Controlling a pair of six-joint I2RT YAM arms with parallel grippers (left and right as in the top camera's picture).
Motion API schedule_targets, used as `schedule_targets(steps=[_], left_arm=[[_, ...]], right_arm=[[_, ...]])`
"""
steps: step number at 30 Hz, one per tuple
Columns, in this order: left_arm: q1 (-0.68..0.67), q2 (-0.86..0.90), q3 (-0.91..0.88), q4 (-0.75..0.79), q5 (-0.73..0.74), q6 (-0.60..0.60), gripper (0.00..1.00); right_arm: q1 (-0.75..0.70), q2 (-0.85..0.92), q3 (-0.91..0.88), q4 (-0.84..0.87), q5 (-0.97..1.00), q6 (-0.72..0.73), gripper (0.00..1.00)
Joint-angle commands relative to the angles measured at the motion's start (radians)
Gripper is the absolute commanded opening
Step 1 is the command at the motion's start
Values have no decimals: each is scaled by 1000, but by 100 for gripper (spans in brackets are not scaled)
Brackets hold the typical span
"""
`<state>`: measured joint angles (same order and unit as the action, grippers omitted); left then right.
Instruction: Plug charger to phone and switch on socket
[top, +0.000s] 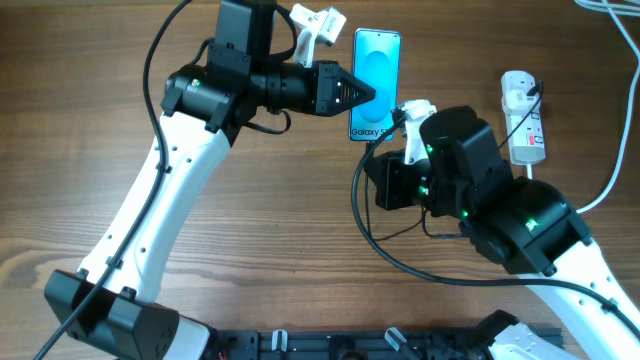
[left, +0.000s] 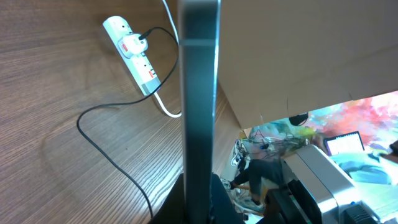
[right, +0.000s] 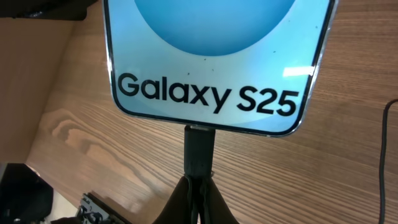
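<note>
Wood covers the table (top: 90, 150); bright clutter (left: 348, 118) fills the room beyond. The phone (top: 376, 70) is near the far edge, its side squeezed by the left gripper (top: 366, 95). The right gripper (right: 199, 198) pinches the tip of the charger (right: 199, 149), touching the phone's bottom end. The socket (top: 523, 115) sits by the far right corner.

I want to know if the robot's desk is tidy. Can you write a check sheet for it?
Surface: wooden table, brown grain.
Job's things: phone, screen lit; charger tip at its bottom edge; power strip, charger plugged in.
Clutter: nothing seen.
End effectors: left end effector grips phone's side; right end effector pinches charger.
Cables: charger loops across table; white cord leaves power strip.
Surroundings: busy room beyond table's edge, details unclear.
</note>
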<state>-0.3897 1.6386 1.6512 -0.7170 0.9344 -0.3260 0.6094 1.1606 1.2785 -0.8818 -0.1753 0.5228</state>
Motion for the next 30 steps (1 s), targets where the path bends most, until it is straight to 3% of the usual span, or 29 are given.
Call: schedule_targets(steps=[1,18,21,23,24,27,30], left_arm=[[2,-23,11,2,42,27,4],[2,-23,11,-13,67,27,4],[2,-23,11,-13,61,27,4],[2,-23,11,-13,60,27,4],[2,-23,11,-13,53,27,4],[2,-23,11,-25,-20,-13,4],[2,-23,11,-51,-83,-38,4]], right_arm=[[-2,-20,38,11,19,4,4],[-2,-20,38,66,101,5,6],[-2,-20,38,58,101,5,17],[-1,-22,38,44,76,4,39],[-1,-23,38,36,56,4,45],[-1,-31,38,-4,0,3,53],[-1,-33,38,-67,-18,1,70]])
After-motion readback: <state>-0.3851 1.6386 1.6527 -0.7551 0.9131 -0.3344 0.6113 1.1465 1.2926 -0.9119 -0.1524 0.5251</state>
